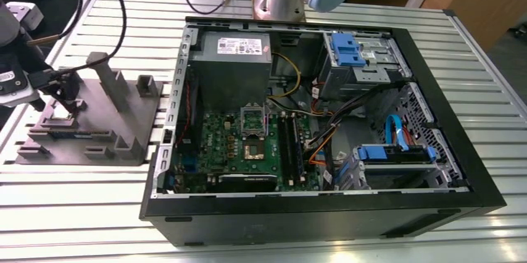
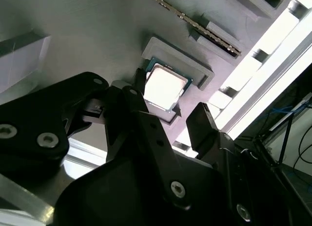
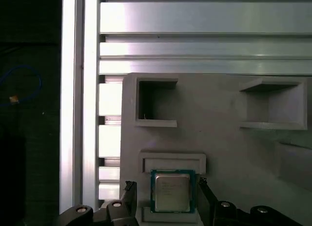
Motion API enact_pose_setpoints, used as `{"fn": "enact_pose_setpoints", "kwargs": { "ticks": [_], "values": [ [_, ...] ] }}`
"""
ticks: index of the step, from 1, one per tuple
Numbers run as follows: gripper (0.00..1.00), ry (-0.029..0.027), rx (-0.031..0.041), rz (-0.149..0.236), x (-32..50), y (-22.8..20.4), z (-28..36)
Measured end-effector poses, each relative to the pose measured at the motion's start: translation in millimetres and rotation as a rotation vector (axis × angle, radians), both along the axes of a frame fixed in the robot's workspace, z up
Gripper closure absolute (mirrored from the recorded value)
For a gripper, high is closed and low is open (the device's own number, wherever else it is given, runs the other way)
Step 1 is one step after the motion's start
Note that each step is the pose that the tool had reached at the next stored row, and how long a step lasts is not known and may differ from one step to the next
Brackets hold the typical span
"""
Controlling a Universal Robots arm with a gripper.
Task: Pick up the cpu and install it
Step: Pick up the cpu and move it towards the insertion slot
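The cpu (image 3: 170, 192) is a small square chip with a silvery top and a green rim. It lies flat in a shallow recess of the grey fixture block (image 3: 219, 104), and its bright top also catches the light in the second wrist view (image 2: 163, 87). My gripper (image 3: 167, 199) hangs just over it, open, with one black finger on each side and a small gap to the chip on both. In the exterior view the gripper (image 1: 59, 104) stands over the fixture block (image 1: 99, 136) at the exterior view's left, well apart from the open computer case (image 1: 461, 170).
Inside the case lies the green motherboard (image 1: 247, 152) with its metal socket frame (image 1: 253, 128), a grey power supply box (image 1: 234, 59) behind it, and blue drive bays (image 1: 354, 53). The fixture block has upright posts (image 1: 111, 81). Everything rests on a slatted aluminium table (image 1: 82, 201).
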State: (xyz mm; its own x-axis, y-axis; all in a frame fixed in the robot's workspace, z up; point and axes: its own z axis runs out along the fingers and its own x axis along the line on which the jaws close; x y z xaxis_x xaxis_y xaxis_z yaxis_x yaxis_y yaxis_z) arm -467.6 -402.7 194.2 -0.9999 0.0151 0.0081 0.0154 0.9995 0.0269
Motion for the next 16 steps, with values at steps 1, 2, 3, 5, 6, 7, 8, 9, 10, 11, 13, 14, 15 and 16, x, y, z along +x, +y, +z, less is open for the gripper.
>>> {"fn": "enact_pose_setpoints", "kwargs": {
  "ticks": [1, 2, 3, 5, 6, 7, 8, 9, 10, 11, 13, 14, 15, 16],
  "values": [
    [0.40, 0.0001, -0.0001, 0.000, 0.4, 0.0, -0.6],
    [0.40, 0.0002, -0.0001, 0.000, 1.0, -0.1, -1.0],
    [0.40, 0.0002, -0.0001, 0.000, 1.8, -0.1, -1.3],
    [0.40, -0.0002, 0.0001, 0.000, 2.8, 0.0, -2.4],
    [0.40, -0.0001, 0.0001, 0.000, 2.9, 0.0, -3.0],
    [0.40, 0.0000, 0.0000, 0.000, 2.9, 0.0, -3.6],
    [0.40, -0.0001, 0.0000, 0.000, 2.9, 0.0, -4.4],
    [0.40, 0.0000, 0.0000, 0.000, 2.9, 0.0, -5.1],
    [0.40, 0.0000, 0.0000, 0.000, 3.0, 0.0, -5.8],
    [0.40, 0.0000, 0.0000, 0.000, 3.0, 0.0, -6.5],
    [0.40, -0.0001, 0.0000, 0.000, 2.9, 0.0, -7.9],
    [0.40, 0.0000, 0.0000, 0.000, 2.9, 0.0, -8.4],
    [0.40, 0.0000, 0.0000, 0.000, 3.0, -0.1, -8.9],
    [0.40, -0.0001, 0.0000, 0.000, 3.0, 0.0, -9.5]
  ]
}}
